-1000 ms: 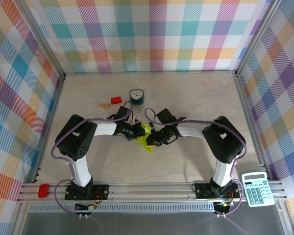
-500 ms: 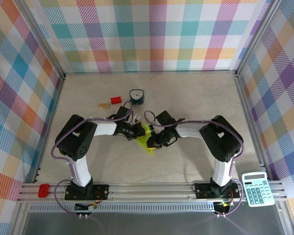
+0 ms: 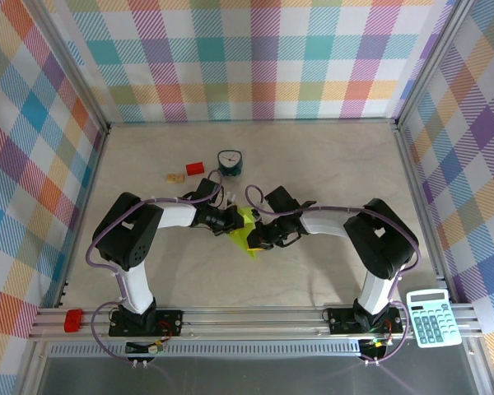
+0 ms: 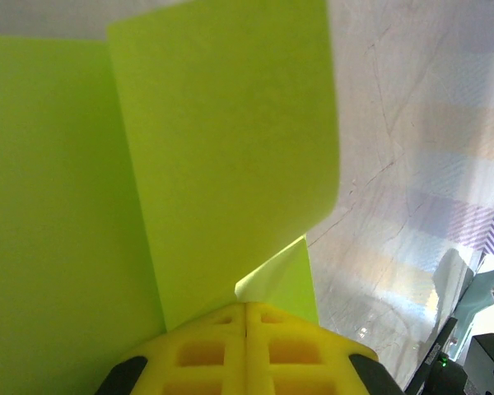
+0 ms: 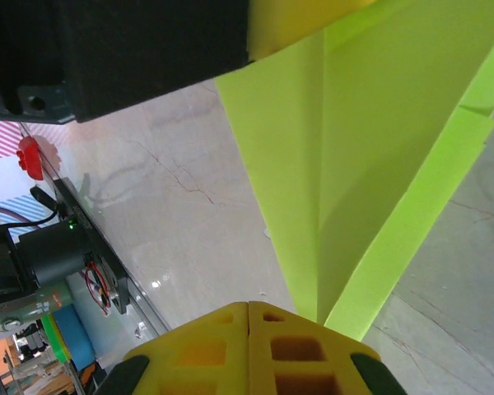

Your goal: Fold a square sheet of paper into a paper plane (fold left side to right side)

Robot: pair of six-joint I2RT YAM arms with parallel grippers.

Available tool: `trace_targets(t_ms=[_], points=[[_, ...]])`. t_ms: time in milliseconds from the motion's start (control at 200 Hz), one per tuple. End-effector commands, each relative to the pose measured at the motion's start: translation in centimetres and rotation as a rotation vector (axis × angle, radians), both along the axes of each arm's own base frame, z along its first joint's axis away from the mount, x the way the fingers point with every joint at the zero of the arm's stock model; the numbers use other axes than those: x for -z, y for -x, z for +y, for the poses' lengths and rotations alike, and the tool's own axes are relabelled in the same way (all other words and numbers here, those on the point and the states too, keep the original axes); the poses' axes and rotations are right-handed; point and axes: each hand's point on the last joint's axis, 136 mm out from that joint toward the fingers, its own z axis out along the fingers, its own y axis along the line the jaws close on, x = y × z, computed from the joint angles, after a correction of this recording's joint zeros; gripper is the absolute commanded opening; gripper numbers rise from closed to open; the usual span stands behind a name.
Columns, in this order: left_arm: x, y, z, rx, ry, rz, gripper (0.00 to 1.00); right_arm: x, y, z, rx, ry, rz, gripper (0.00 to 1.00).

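Centre of the overhead frame: a creased, pointed lime-green paper sheet (image 3: 247, 243) is gripped from both sides, the left gripper (image 4: 245, 308) and right gripper (image 5: 248, 306) each clamped shut on it.

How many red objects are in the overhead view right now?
2. A small red block on the table just left of the teal clock, and a red piece on the front rail at far left. Others could be hidden.

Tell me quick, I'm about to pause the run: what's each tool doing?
Left tool: closed, pinching the paper.
Right tool: closed, pinching the paper too.
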Motion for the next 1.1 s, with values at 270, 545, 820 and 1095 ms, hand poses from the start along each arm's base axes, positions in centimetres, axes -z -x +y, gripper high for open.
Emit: trace_targets(t_ms=[270,545,820,1095], points=[[3.2,2.1,2.3,-0.019,-0.149,0.091,0.0,1.6,0.7,0.3,-0.017,0.021,0.043,0.0],[3.3,2.1,2.4,-0.021,-0.153,0.09,0.0,2.9,1.4,-0.7,-0.017,0.09,0.052,0.0],[3.3,2.1,2.4,-0.021,-0.154,0.092,0.0,3.0,1.7,-1.1,-0.02,0.113,0.046,0.0],[3.2,2.1,2.5,-0.021,-0.155,0.09,0.0,3.3,2.1,-1.5,-0.02,0.123,0.055,0.0]])
